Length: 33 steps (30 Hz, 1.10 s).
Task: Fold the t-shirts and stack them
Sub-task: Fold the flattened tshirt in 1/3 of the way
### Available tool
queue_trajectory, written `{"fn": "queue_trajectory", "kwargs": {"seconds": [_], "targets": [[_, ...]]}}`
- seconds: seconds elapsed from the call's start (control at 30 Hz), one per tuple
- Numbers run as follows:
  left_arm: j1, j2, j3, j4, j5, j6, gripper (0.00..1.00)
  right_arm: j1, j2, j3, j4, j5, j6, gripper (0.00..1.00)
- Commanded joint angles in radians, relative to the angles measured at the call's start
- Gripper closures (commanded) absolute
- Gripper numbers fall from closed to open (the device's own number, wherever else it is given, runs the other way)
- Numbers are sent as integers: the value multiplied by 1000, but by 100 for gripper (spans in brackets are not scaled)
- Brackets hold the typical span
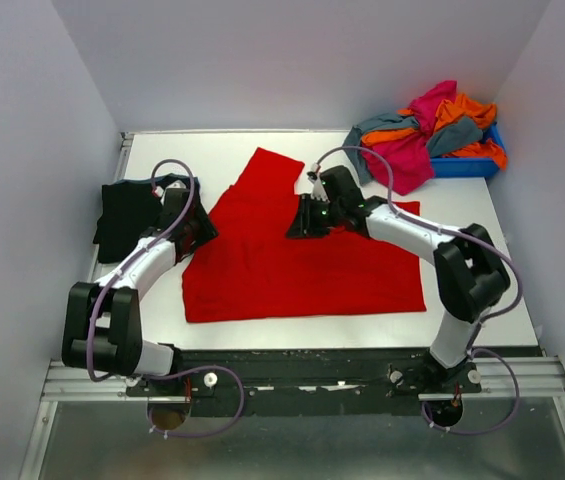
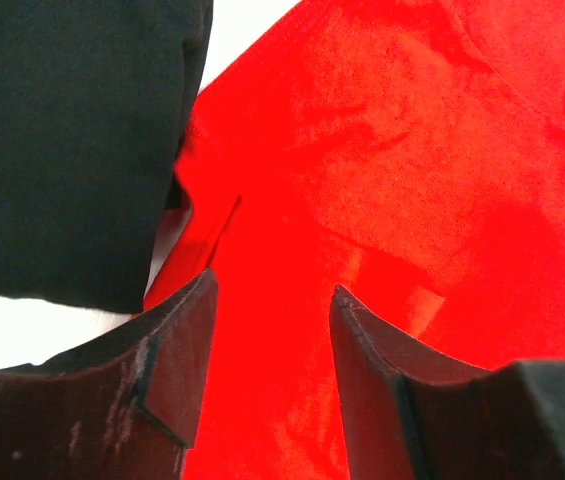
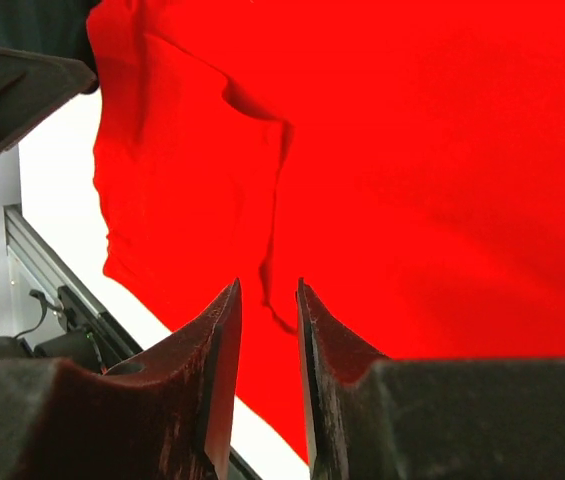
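A bright red t-shirt (image 1: 302,270) lies spread flat across the middle of the table, one sleeve pointing to the back. My left gripper (image 1: 198,232) is low over its left edge, open, with red cloth (image 2: 412,150) showing between the fingers (image 2: 177,340). My right gripper (image 1: 300,222) hovers at the shirt's upper middle with only a narrow gap between its jaws. A crease in the red cloth (image 3: 442,150) runs towards that gap (image 3: 267,285). A black t-shirt (image 1: 122,215) lies folded at the far left, beside the left gripper (image 2: 272,290), and shows dark (image 2: 62,150) in the left wrist view.
A blue bin (image 1: 467,165) at the back right holds a heap of magenta, orange and grey-teal t-shirts (image 1: 427,125) that spills over its left side. Grey walls close in the table on three sides. A metal rail (image 1: 302,365) runs along the near edge.
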Motion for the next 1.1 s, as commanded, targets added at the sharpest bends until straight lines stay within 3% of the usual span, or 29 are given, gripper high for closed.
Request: {"fn": "queue_trajectory", "kwargs": {"seconds": [0.0,0.4,0.67,1.07], "targets": [[-13,87,70,19,-58,45,44,42,119,130,17,44,3,65],[-19,288,205,-43,-121,69,46,80,340,339,-49,59,-28,66],[-20,330,237,-61,-126,77,48,112,430,414,-75,44,-37,62],[-22,384,253,-55,-74,71,54,134,530,488,-101,13,-29,65]]}}
